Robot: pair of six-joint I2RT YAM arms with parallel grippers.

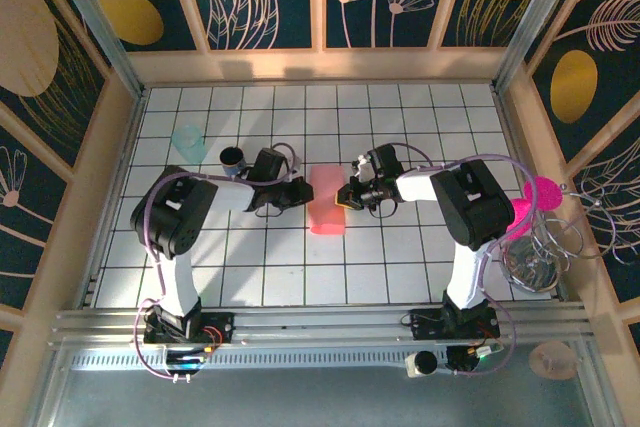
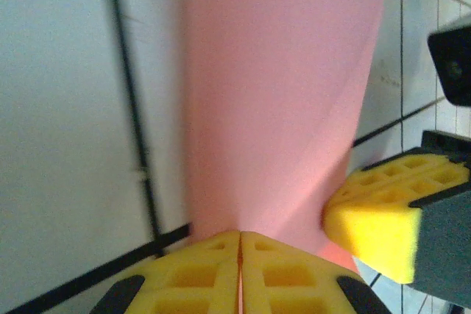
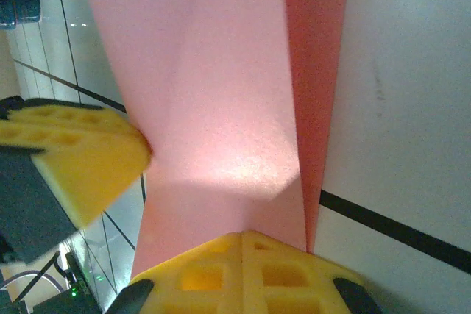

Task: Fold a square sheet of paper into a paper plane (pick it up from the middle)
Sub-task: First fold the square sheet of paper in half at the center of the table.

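Left gripper (image 1: pixel 304 193) and right gripper (image 1: pixel 346 195): jaws closed, apparently only the right one pinching an edge of the square sheet of paper (image 1: pixel 327 201), part-folded at mid-counter (image 1: pixel 300 269). Recommended: bring edges together evenly, match corners, then press the crease flat.

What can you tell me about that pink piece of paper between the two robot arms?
The salmon-pink paper sheet looks thin, plain and matte. It is folded into a narrow strip running away from the arms. The wrist views show soft diagonal creases and a darker layer along one long edge. It sits in the middle of the white tiled table. The left gripper and the right gripper have their yellow pads shut, and only the right one appears to pinch a long side.
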